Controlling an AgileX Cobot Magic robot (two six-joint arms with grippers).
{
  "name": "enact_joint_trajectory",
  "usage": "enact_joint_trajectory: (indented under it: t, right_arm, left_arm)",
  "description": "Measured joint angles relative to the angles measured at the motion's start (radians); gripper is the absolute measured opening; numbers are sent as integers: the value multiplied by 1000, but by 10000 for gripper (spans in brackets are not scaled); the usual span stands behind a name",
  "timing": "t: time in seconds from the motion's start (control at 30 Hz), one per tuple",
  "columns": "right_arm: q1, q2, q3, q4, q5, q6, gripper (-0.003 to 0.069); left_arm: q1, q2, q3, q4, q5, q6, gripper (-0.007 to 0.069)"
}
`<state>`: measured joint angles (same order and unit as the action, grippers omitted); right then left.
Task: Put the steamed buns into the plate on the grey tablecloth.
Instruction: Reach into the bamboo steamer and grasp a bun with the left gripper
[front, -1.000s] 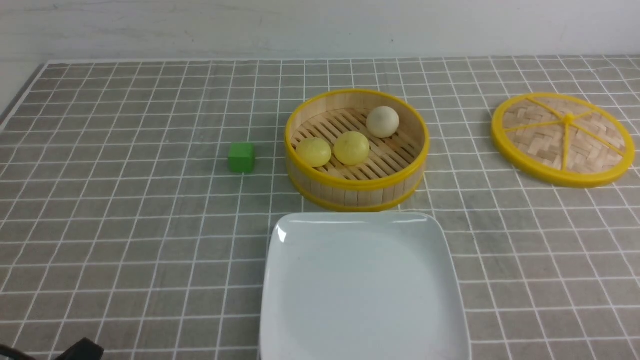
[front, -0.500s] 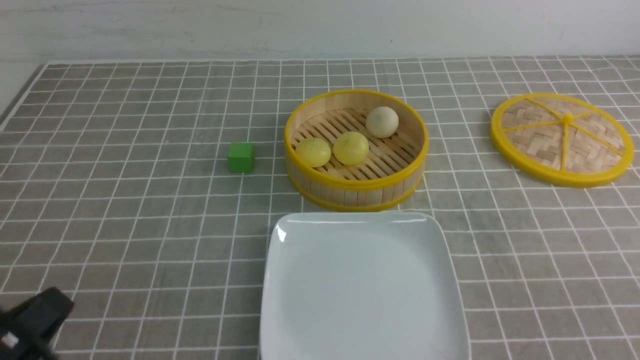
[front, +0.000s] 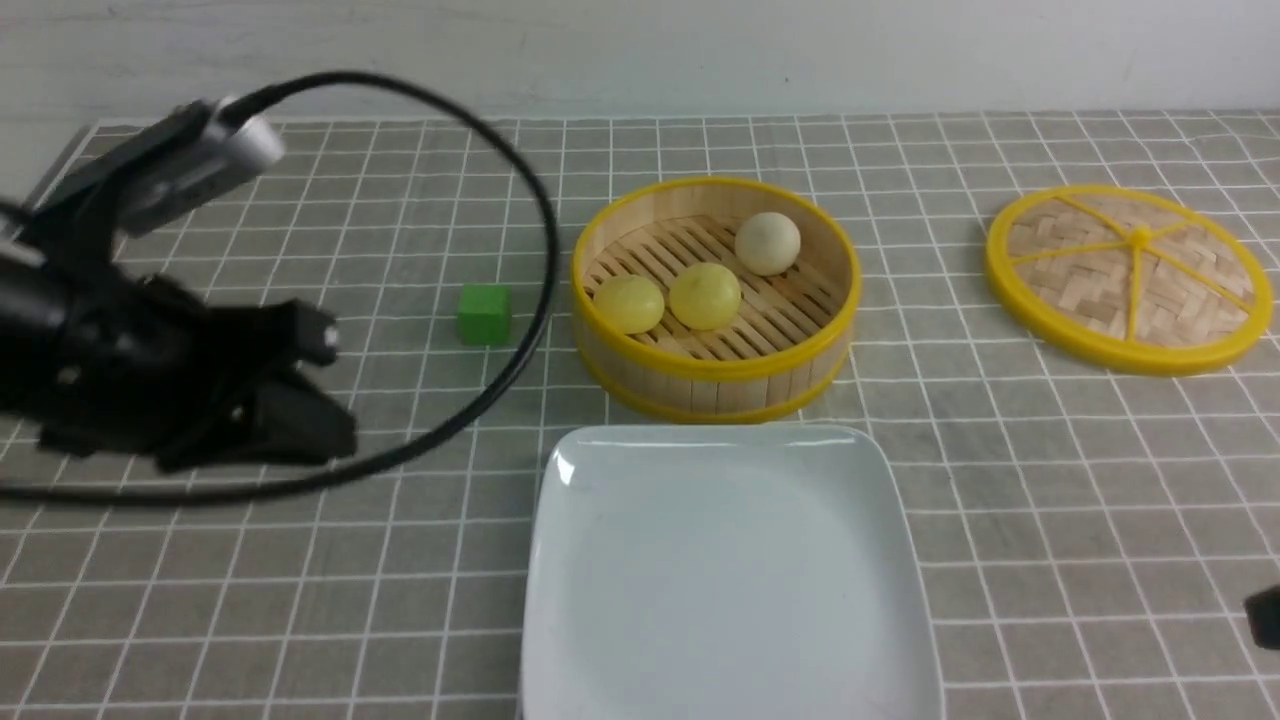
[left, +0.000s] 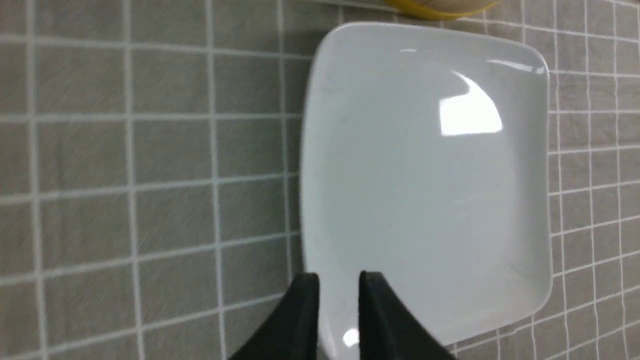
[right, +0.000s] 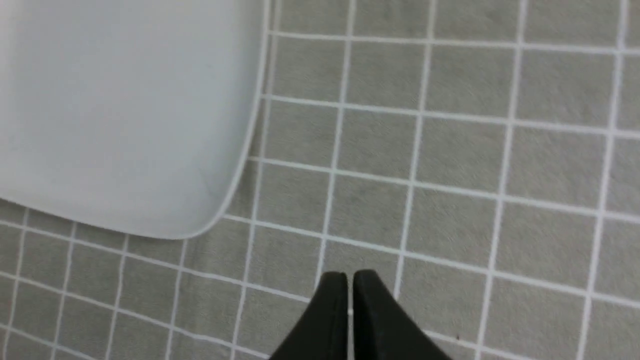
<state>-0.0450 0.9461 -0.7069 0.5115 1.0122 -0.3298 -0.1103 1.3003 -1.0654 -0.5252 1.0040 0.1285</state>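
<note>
Three steamed buns lie in the round bamboo steamer (front: 715, 372): two pale yellow ones (front: 628, 303) (front: 704, 295) and an off-white one (front: 767, 243). The white square plate (front: 720, 570) sits empty on the grey tablecloth (front: 250, 600), just in front of the steamer. My left gripper (front: 335, 385) hovers left of the plate, empty, with its jaws a little apart. In the left wrist view it (left: 339, 285) points over the plate (left: 425, 175). My right gripper (right: 350, 280) is shut and empty over the cloth beside the plate's corner (right: 115, 115). Only its tip (front: 1265, 615) shows at the front view's right edge.
A green cube (front: 484, 314) sits left of the steamer. The woven yellow-rimmed lid (front: 1128, 278) lies at the far right. My left arm's black cable (front: 540, 290) loops over the cloth between the cube and the steamer.
My left arm has risen from the lower left corner and swung forward and right, its cable now arching over the cube. My right gripper's tip has appeared at the right edge.
</note>
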Motion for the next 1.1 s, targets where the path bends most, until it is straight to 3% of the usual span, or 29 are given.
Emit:
enact_joint_trajectory:
  t: [0.17, 0.37, 0.53, 0.73, 0.97, 1.1]
  right_arm:
    - [0, 86, -35, 41, 1, -56, 109]
    - [0, 147, -36, 41, 0, -62, 167]
    - [0, 150, -36, 41, -5, -80, 179]
    - [0, 152, -36, 41, -13, -83, 192]
    - [0, 153, -36, 23, -34, -83, 206]
    - [0, 153, -36, 22, -42, -83, 212]
  left_arm:
    - [-140, 296, -313, 53, 26, -22, 339]
    - [-219, 600, -705, 190, 107, -75, 448]
    - [-290, 868, -1082, 331, 211, -99, 463]
    - [-337, 1091, -1391, 447, 231, -141, 463]
    - [-355, 1152, -1461, 573, 244, -206, 463]
    - [-355, 1153, -1463, 573, 245, -232, 463]
